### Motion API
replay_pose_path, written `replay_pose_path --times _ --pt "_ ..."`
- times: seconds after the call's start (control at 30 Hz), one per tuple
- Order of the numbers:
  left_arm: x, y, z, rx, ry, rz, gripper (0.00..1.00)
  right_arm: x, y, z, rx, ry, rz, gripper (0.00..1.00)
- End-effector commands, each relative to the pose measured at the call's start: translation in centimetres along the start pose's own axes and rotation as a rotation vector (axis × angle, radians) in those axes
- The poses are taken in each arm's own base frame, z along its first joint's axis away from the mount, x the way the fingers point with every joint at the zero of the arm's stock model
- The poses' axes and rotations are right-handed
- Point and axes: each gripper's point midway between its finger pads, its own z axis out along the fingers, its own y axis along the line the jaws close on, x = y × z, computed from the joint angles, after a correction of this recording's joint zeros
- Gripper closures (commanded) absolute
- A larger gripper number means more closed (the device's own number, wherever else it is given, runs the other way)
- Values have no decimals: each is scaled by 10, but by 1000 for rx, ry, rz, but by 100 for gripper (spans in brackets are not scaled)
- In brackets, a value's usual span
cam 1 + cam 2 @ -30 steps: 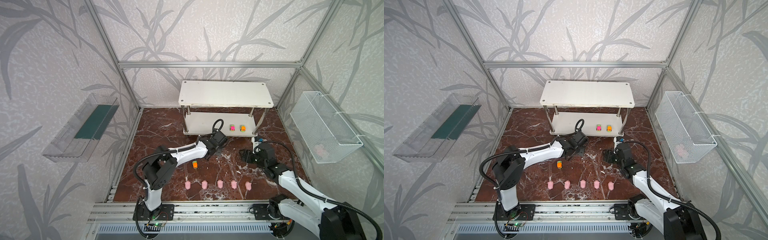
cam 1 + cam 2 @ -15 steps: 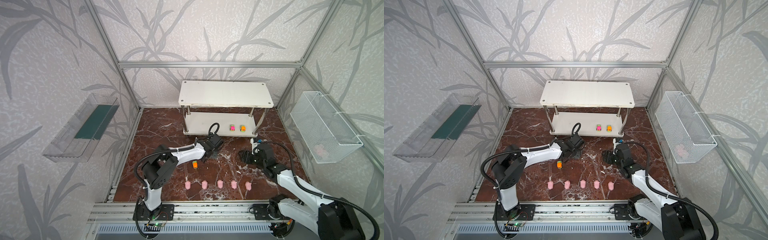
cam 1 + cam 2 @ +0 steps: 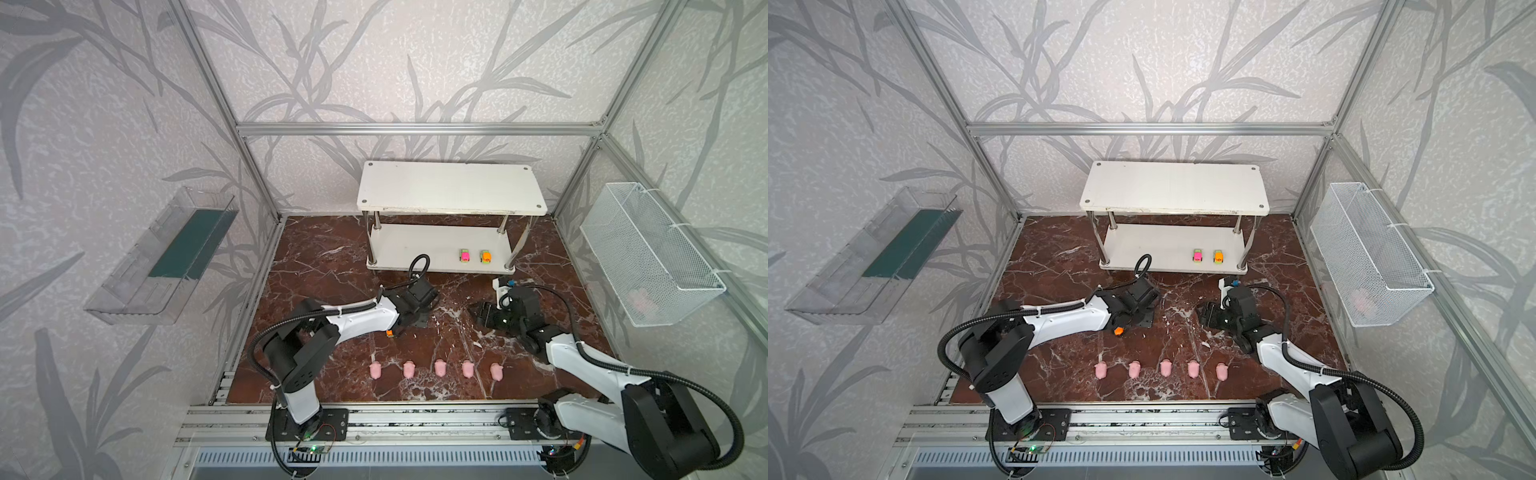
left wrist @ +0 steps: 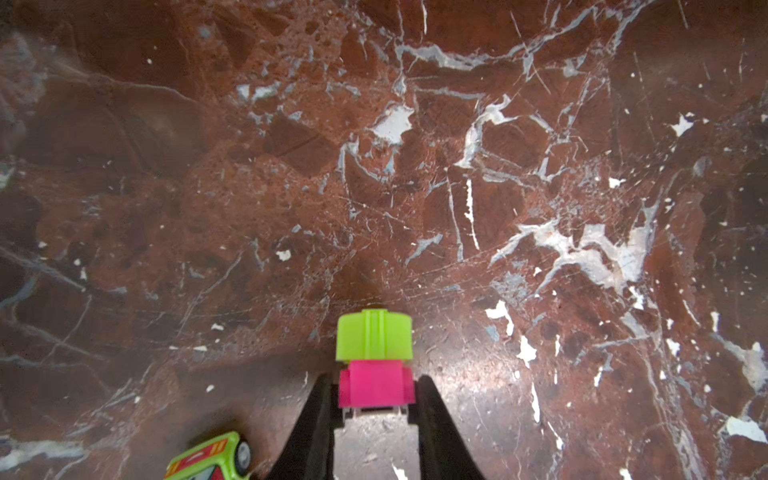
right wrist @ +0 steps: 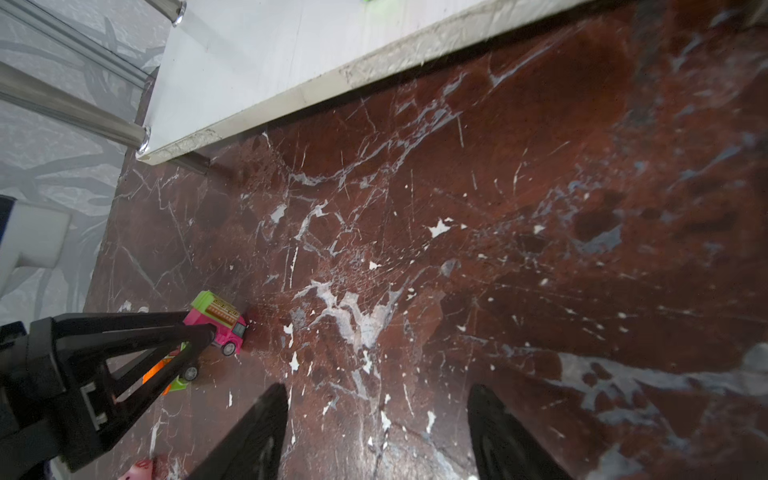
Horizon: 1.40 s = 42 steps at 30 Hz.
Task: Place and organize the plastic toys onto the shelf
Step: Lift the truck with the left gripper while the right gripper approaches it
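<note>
My left gripper (image 4: pixel 376 399) is shut on a pink and green toy truck (image 4: pixel 374 365), held low over the marble floor; in the right wrist view the same truck (image 5: pixel 220 322) sits at its fingertips. A green and orange car (image 5: pixel 174 374) lies on the floor right beside that gripper, and shows as an orange speck (image 3: pixel 389 333) under the left arm. The white shelf (image 3: pixel 451 193) stands at the back, with a pink car (image 3: pixel 464 255) and an orange car (image 3: pixel 485 256) on its lower tier. Several pink pigs (image 3: pixel 440 368) stand in a row near the front. My right gripper (image 5: pixel 376 419) is open over bare floor.
A white wire basket (image 3: pixel 648 257) hangs on the right wall with something pink inside. A clear plastic tray (image 3: pixel 166 257) hangs on the left wall. The shelf's chrome posts (image 3: pixel 377 232) border the lower tier. An aluminium rail (image 3: pixel 374 419) runs along the front edge.
The left gripper has drawn back a little from the shelf toward the front, still gripping the truck. The right gripper has shifted slightly to the left.
</note>
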Motion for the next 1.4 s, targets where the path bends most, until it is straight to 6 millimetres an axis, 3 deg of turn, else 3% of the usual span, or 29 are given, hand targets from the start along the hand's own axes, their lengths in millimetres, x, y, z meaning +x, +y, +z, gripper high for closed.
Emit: replay_pose_path --times 0.0,0.23,0.4,0.83,1.37 --pt "-23 -7 -14 20 -85 -7 73 4 19 3 -67 7 -12 31" --pt "-63 -34 -38 97 -164 12 72 23 70 4 -201 52 -43 31" --pt "-75 -46 -51 162 -201 4 72 41 85 12 -223 89 -60 31" --pt "-64 -48 -81 266 -191 -59 72 33 106 49 -303 100 7 33" --pt "-61 -45 -80 258 -195 -56 72 27 125 50 -370 113 31 34"
